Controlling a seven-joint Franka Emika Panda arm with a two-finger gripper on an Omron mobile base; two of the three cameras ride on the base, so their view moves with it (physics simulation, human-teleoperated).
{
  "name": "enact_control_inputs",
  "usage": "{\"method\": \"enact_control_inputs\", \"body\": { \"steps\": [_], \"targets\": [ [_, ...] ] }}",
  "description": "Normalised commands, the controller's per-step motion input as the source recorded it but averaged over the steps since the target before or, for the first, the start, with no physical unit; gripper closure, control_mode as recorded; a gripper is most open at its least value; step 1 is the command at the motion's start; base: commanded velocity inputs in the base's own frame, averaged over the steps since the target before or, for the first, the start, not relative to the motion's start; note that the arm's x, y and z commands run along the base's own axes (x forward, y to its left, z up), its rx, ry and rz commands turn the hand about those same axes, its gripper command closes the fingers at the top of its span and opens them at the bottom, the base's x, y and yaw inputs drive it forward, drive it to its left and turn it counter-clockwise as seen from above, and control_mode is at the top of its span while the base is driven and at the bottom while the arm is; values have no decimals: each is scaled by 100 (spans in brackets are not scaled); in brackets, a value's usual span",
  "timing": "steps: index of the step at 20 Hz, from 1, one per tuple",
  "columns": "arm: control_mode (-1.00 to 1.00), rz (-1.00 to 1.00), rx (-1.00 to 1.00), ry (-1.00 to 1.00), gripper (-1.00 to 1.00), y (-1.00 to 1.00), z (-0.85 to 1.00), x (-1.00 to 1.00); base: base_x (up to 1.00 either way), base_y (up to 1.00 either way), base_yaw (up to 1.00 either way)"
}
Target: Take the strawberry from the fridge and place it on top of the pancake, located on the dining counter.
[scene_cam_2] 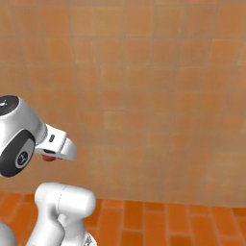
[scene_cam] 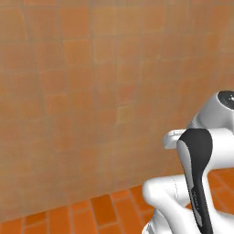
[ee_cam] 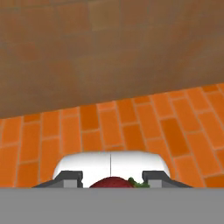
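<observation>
I see the strawberry [ee_cam: 112, 183] sitting between my claw's [ee_cam: 112, 179] fingertips. The claw is clenched on it, above brick floor [ee_cam: 131, 127].

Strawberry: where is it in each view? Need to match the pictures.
Left base view: can't make it out; the arm sits lower right.
Right base view: strawberry, a red spot under the white hand at left.
Hand view: bottom centre, held between the fingertips of the gripper.
Shared landmark: tiled wall meeting the orange brick floor.
</observation>
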Motion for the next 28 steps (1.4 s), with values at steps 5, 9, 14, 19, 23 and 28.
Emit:
{"method": "enact_control_inputs", "body": {
  "steps": [5, 9, 14, 19, 23, 28],
  "targets": [
    [100, 0, 0, 0, 100, 0, 0, 0, 67, -34, -64],
    [100, 0, 0, 0, 100, 0, 0, 0, 44, -9, -78],
    [100, 0, 0, 0, 100, 0, 0, 0, 34, 0, -83],
    [100, 0, 0, 0, 100, 0, 0, 0, 38, 0, -83],
    [100, 0, 0, 0, 100, 0, 0, 0, 50, 0, -80],
    [100, 0, 0, 0, 100, 0, 0, 0, 68, 11, -77]
  ]
}}
